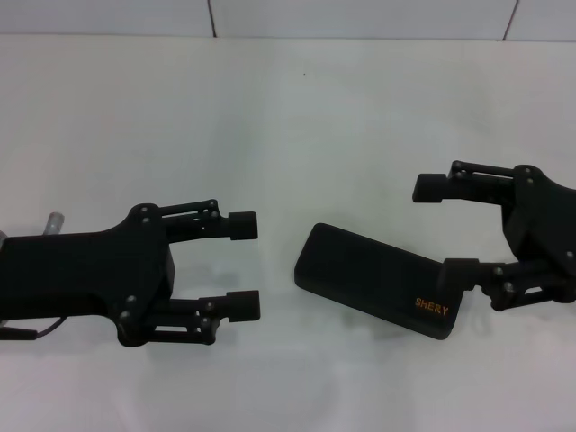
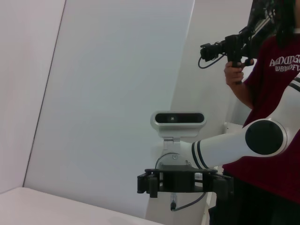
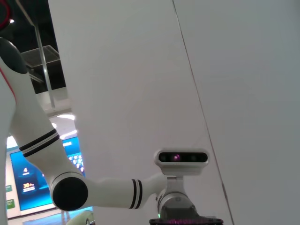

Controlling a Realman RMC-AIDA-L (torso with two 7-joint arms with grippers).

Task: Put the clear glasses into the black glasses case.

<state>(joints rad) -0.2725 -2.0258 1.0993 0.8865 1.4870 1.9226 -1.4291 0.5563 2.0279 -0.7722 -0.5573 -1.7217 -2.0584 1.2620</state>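
Lying closed, black glasses case (image 1: pixel 378 286); flanking it with jaws wide, left gripper (image 1: pixel 243 265), right gripper (image 1: pixel 438 225), seemingly awaiting opening.

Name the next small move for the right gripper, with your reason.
Probably withdraw the right gripper from the black glasses case: the case lies shut on the white table, the gripper is open with its lower finger at the case's end, and no glasses show. The left gripper sits open beside it.
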